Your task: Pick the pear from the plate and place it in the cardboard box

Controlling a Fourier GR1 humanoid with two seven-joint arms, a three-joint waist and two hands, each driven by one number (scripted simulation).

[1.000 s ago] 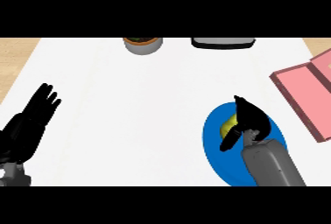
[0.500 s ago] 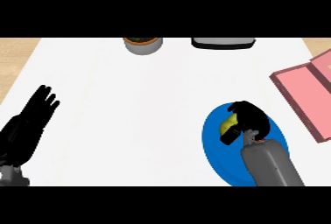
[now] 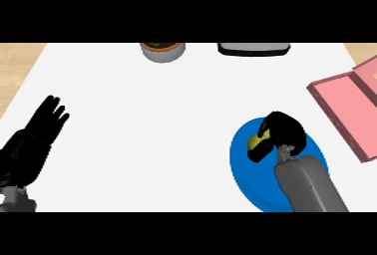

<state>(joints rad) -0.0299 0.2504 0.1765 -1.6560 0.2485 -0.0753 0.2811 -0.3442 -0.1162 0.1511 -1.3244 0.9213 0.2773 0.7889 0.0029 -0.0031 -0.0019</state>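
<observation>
Head view: black right hand [image 3: 282, 130] curled over a small yellow pear [image 3: 256, 142] on a round blue plate [image 3: 247, 175].

Its fingers and thumb bend round the pear, which shows just under them at their left side, resting on the plate's upper part beneath the palm. To the right of this hand and apart from it lies the pink open box [image 3: 344, 108]. Far to its left, across the white counter [image 3: 162, 124], the black left hand [image 3: 35, 135] rests with straight fingers pointing up. Beyond the right hand, at the counter's far edge, stand a grey round pot [image 3: 163, 51] and a dark flat tray [image 3: 253, 48].
</observation>
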